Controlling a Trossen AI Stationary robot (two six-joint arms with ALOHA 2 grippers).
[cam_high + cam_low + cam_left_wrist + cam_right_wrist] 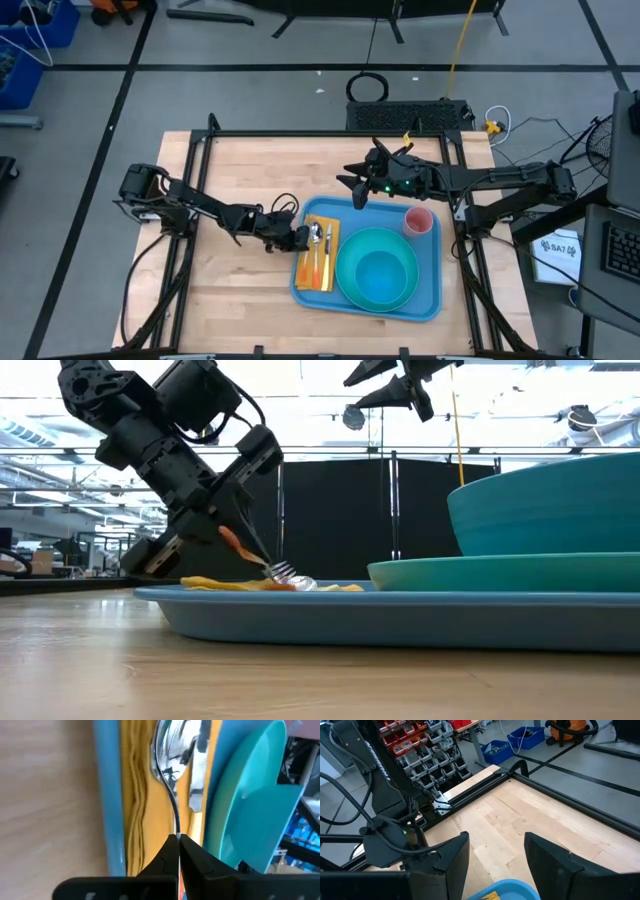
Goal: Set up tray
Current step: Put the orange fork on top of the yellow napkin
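The blue tray [432, 300] lies on the wooden table and shows as a long rim in the low view [400, 622]. On it are a teal bowl [378, 272] on a teal plate, a pink cup [418, 220], and a yellow napkin [308, 262] bearing orange-handled cutlery. My left gripper [300, 238] is at the tray's left rim, shut on a fork [172, 750]. A second utensil [197, 775] lies beside the fork. My right gripper [352, 190] hangs open above the tray's far left corner, touching nothing. My left gripper pinches the fork's thin metal shaft [176, 827] between its two fingertips, just below the orange handle [232, 540]. The fingers come slanting down from the table's left, along the fork. The fork is tilted, handle raised, its tined end [300, 582] on the yellow napkin [135, 795].
The teal plate and bowl [245, 795] stand close beside the cutlery. Bare wood [250, 180] stretches left and far of the tray. A black metal frame [300, 135] runs along the table's far edge and sides.
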